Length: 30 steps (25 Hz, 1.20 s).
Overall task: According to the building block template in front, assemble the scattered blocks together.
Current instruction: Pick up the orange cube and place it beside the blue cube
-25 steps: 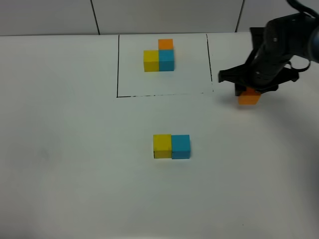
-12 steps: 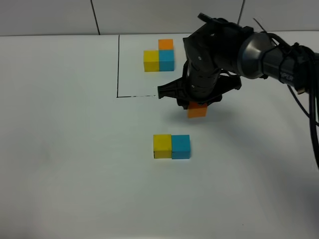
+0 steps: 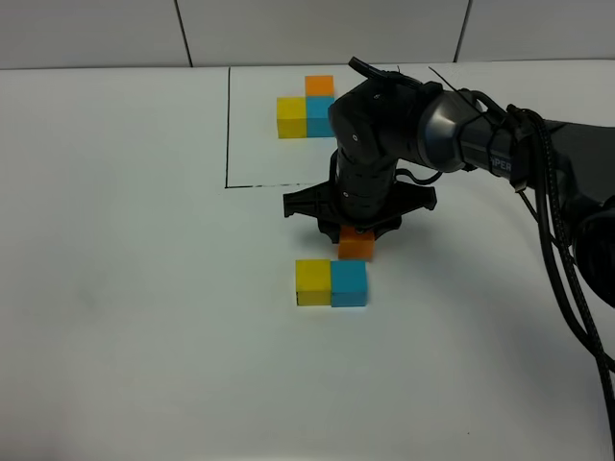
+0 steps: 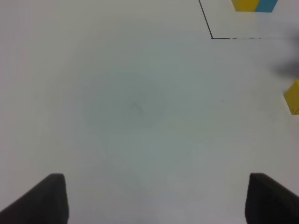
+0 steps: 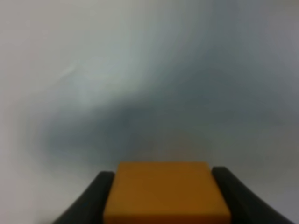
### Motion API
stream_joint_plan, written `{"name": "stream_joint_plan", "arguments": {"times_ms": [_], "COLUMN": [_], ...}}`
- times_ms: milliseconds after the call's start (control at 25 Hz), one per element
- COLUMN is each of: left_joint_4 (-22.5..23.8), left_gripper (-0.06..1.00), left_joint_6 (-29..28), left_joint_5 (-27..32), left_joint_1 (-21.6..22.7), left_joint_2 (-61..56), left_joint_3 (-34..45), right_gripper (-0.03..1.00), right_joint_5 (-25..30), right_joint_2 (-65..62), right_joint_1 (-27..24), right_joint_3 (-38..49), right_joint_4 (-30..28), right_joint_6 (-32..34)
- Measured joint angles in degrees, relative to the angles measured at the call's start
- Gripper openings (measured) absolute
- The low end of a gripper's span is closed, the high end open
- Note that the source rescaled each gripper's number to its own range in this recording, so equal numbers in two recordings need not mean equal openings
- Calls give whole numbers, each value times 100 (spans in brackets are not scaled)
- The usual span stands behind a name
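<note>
Left hand [image 4: 159, 200]: hanging over bare bench [image 3: 144, 336] with its fingers spread wide and nothing between them, well apart from the work.
Yellow block [image 3: 312, 281] and blue block [image 3: 349, 282]: sitting side by side and touching, yellow on the left, nearest of the scattered blocks.
Orange block [image 3: 356, 247]: being gripped on two sides by the right hand [image 3: 356, 238], just behind the blue block; whether it is touching the bench or the blue block cannot be told.
Building block template [image 3: 307, 106]: lying farthest back inside its drawn black frame, showing orange behind blue.
Risk while lowering: the orange block is looking slightly offset to the right of the blue one, so it may be catching the blue block's top edge and shoving the pair apart.
Risk on release: fingers opening this close could be nudging the blue block, or dragging the orange one askew.
</note>
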Motion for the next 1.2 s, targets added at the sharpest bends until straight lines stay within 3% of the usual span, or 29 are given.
{"name": "stream_joint_plan", "arguments": {"times_ms": [1200], "left_joint_4": [0], "left_gripper": [83], "left_joint_6": [19], "left_joint_5": [0], "left_joint_1": [0], "left_joint_2": [0], "left_joint_3": [0], "right_gripper": [3], "right_joint_5": [-91], "right_joint_2": [230], "right_joint_1": [190], "right_joint_3": [-35], "right_joint_4": [209], "right_joint_6": [174]}}
